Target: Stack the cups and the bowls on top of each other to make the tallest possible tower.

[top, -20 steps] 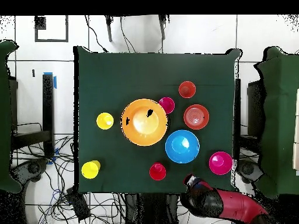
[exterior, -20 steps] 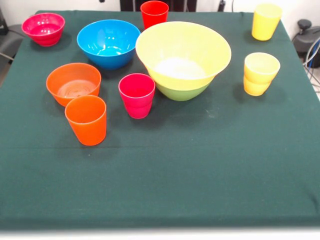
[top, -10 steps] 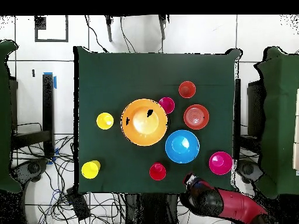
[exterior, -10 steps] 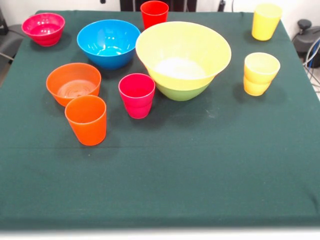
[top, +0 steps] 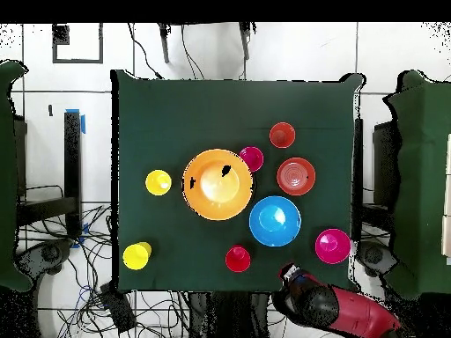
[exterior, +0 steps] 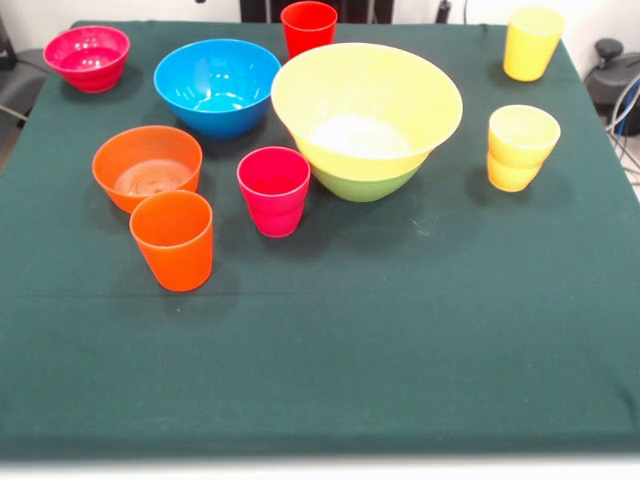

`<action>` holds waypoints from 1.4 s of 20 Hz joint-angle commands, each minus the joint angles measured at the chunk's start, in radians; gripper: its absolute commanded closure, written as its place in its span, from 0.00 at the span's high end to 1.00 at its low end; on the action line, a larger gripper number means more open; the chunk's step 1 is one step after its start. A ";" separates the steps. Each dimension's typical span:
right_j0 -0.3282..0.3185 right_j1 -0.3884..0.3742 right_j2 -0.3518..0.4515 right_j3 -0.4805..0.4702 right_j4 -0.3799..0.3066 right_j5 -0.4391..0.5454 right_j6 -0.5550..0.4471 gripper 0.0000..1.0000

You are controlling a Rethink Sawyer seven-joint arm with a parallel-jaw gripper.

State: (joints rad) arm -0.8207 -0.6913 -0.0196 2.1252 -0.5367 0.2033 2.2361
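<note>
Two bowls made the tower (exterior: 366, 125) mid-table; the gripper (top: 287, 273), its opening indiscernible, hung off the table's edge, and the blue bowl (exterior: 217, 86) could jam, in my judgement.

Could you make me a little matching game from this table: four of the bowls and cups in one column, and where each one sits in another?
Things:
1. big yellow bowl
2. pink bowl
3. orange cup
4. red cup

Places:
A. at the table's far edge, behind the big yellow bowl
B. nested in the green bowl
C. just in front of the orange bowl
D. far left corner in the front view

Pairs: 1-B, 2-D, 3-C, 4-A
</note>
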 commanded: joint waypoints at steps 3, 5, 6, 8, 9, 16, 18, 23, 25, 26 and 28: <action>0.106 0.067 -0.046 0.004 0.118 -0.096 0.221 1.00; 0.105 0.095 -0.056 -0.002 0.135 -0.108 0.221 1.00; 0.113 0.108 -0.064 -0.015 0.135 -0.132 0.217 1.00; 0.106 0.134 -0.059 -0.014 0.158 -0.126 0.209 1.00; 0.109 0.151 -0.065 -0.018 0.163 -0.138 0.208 1.00; 0.148 0.232 -0.095 -0.047 0.200 -0.207 0.190 1.00; 0.182 0.179 -0.106 -0.036 0.230 -0.140 0.183 1.00; 0.188 0.165 -0.088 -0.036 0.260 -0.126 0.160 1.00; 0.196 0.156 -0.083 -0.040 0.280 -0.092 0.151 1.00; 0.195 0.156 -0.078 -0.043 0.283 -0.086 0.143 1.00; 0.177 0.164 -0.066 -0.049 0.281 -0.087 0.124 1.00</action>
State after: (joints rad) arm -0.6663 -0.5444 -0.1672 2.1249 -0.3222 0.0729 2.2363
